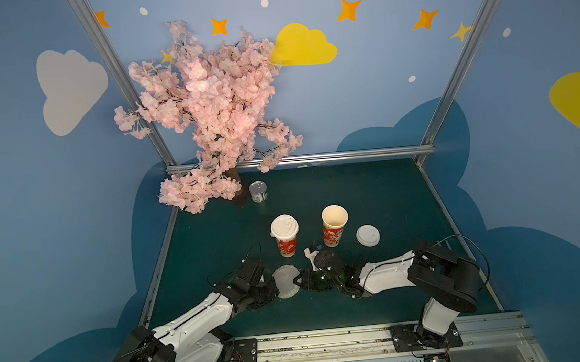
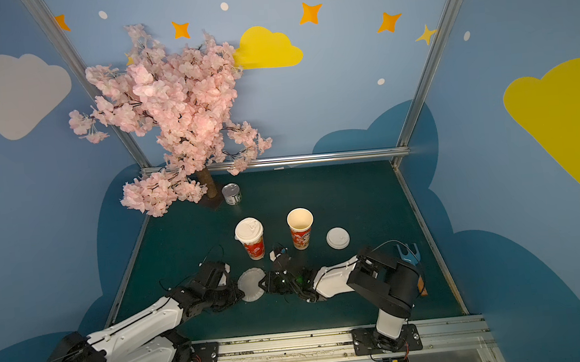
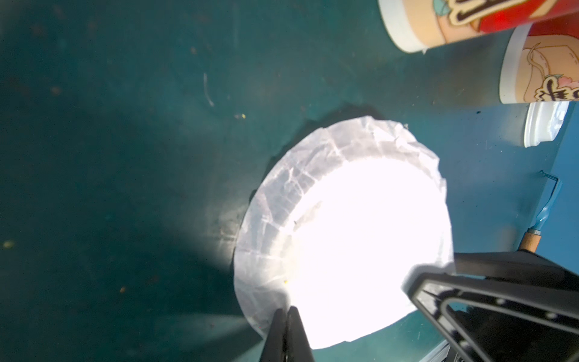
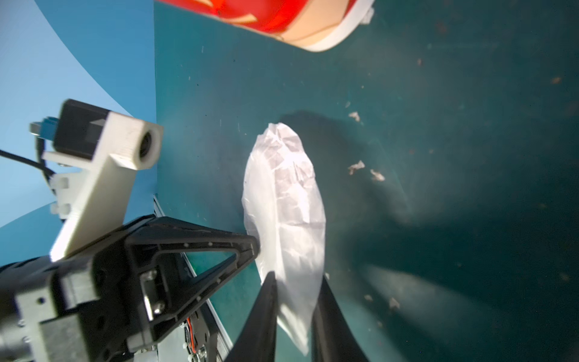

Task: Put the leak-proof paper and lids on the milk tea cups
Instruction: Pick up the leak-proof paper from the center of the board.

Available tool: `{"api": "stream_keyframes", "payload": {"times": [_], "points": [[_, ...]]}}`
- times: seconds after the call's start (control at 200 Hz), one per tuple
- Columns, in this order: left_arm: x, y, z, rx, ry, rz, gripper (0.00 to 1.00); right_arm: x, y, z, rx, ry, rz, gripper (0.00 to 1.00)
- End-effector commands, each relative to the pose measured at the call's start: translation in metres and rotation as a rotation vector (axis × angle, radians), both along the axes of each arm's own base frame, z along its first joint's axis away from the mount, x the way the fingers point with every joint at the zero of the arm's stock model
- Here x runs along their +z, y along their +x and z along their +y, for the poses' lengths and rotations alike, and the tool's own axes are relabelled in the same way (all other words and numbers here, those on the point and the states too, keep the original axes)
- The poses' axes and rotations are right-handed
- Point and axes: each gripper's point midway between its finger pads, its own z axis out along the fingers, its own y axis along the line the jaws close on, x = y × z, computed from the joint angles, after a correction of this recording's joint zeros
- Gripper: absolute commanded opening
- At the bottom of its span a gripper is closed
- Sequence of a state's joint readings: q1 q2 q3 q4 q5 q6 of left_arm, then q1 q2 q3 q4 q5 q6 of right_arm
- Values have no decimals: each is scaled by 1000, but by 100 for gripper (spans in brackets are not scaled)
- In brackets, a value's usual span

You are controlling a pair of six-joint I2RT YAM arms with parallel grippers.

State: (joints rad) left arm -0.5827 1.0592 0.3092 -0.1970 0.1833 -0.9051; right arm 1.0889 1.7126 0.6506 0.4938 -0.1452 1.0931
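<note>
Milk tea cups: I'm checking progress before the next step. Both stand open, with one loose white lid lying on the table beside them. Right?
Not quite. Only one milk tea cup stands open; the other cup has a white lid on it, as both top views show. The loose lid does lie on the table beside the open one.

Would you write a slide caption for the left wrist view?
Left gripper shut on the edge of a crinkled paper sheet, two printed cups nearby.

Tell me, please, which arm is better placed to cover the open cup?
Probably right: the right gripper straddles the leak-proof paper, and the open cup stands on its side; the left gripper only pinches it.
</note>
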Motion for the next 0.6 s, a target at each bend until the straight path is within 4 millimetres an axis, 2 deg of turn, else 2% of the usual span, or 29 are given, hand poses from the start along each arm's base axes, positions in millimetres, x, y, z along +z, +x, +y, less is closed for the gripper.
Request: {"api": "stream_keyframes", "payload": {"times": [0.0, 0.25, 0.325, 0.375, 0.596], "points": [[-18, -20, 16, 0, 69, 78, 7, 3, 2, -8, -13, -11, -15, 21], [-19, -19, 14, -2, 67, 81, 7, 9, 5, -9, -16, -1, -27, 18], [-18, -18, 13, -2, 66, 81, 7, 9, 4, -8, -11, -1, -25, 3], [-17, -17, 13, -3, 65, 79, 7, 9, 4, -7, -9, 0, -22, 0], [1, -11, 14, 6, 76, 53, 10, 15, 2, -7, 7, 14, -19, 0]]}}
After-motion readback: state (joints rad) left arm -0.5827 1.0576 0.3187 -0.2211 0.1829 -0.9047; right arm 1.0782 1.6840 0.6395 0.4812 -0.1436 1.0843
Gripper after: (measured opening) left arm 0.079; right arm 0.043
